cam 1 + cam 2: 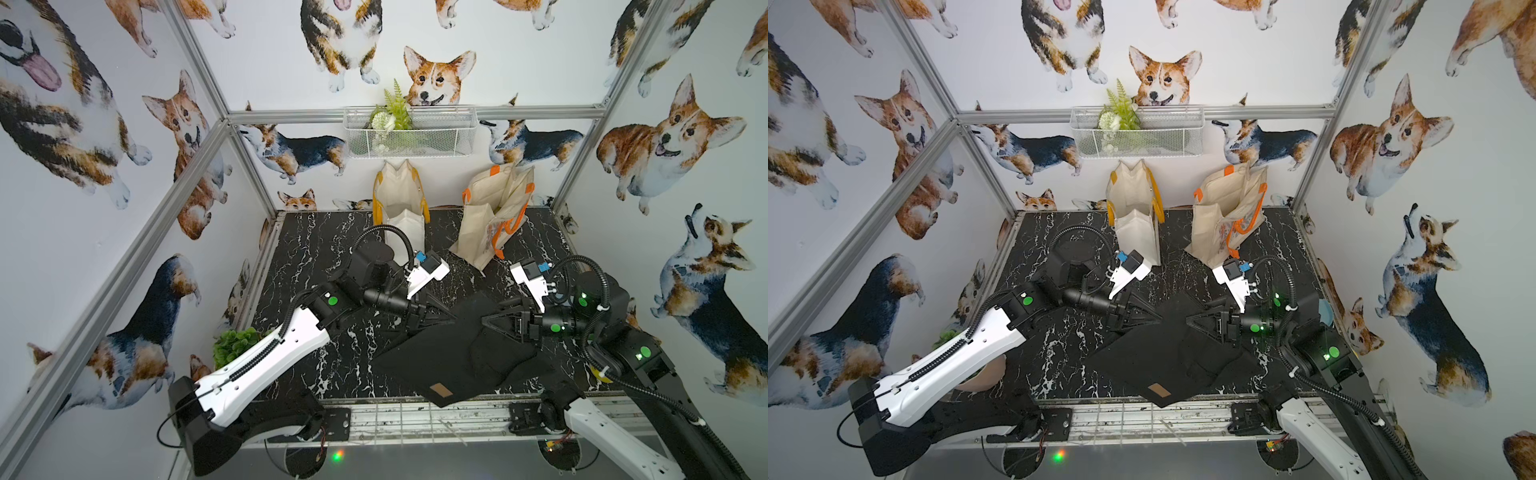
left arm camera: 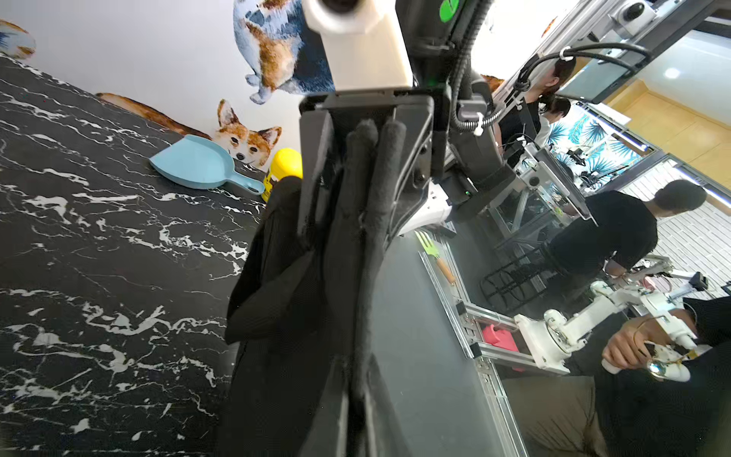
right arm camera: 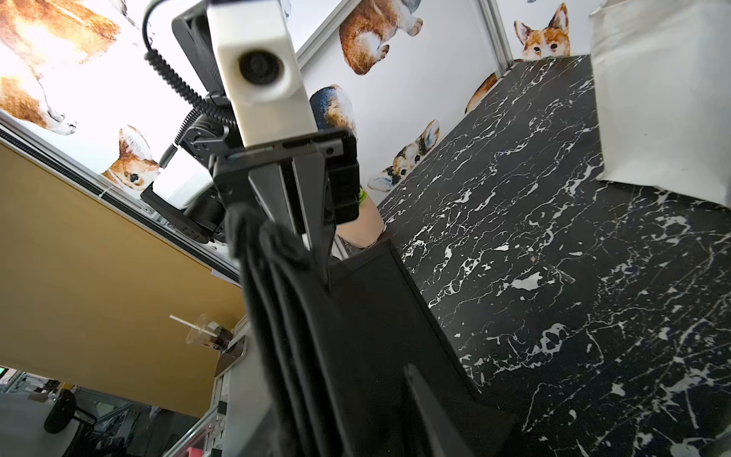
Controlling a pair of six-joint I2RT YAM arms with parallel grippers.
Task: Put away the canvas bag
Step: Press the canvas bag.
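The black canvas bag (image 1: 432, 365) is hanging above the front part of the tabletop (image 1: 324, 249), being held up because the left gripper (image 1: 451, 319) is clamping the fabric while the right gripper (image 1: 486, 321) is bracketing the handles (image 2: 375, 158), whether pinching them I cannot tell.

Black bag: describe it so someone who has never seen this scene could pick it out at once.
Above the black marble table, look to the front edge. A black bag hangs there from a gripper. Unlike the yellow-handled cream bag and orange-handled cream bag standing at the back, it is dark with a small tan patch.
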